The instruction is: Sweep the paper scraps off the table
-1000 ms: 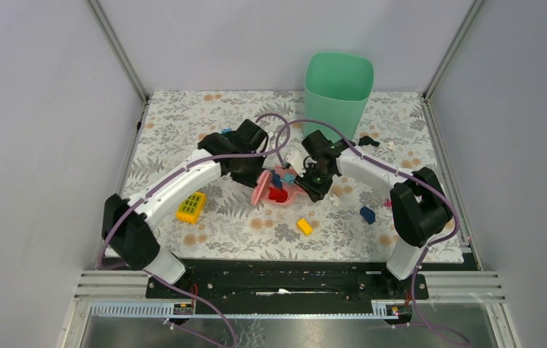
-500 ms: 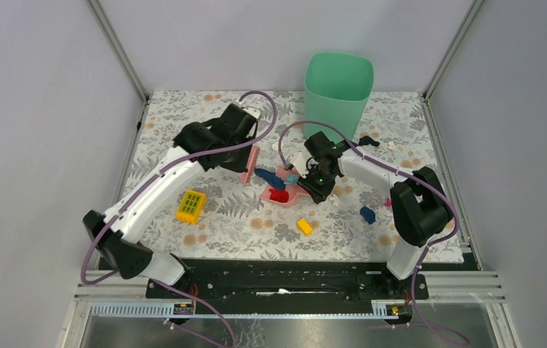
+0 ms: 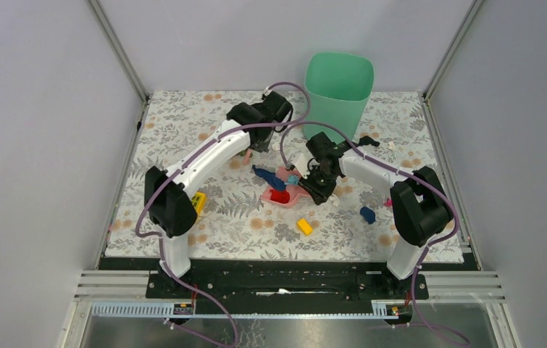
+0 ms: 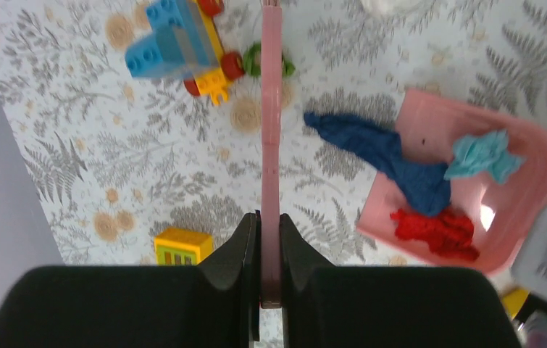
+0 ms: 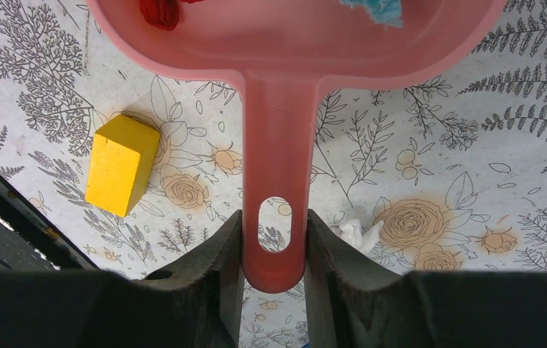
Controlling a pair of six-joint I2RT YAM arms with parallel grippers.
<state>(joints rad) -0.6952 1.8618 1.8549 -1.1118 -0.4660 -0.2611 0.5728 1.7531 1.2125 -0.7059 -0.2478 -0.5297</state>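
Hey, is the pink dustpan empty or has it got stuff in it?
Not empty: the pink dustpan holds a red crumpled piece and a teal piece; a blue piece lies across its lip.

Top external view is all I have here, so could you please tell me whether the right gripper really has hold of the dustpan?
Observer: Yes. The right wrist view shows the right gripper shut on the handle of the pink dustpan, one finger on each side.
Operator: Thank you. Are any paper scraps close to it?
Observer: One white paper scrap lies on the table beside the handle, outside the pan.
Operator: And what about the left gripper?
Observer: The left wrist view shows the left gripper shut on a thin pink brush, seen edge-on.
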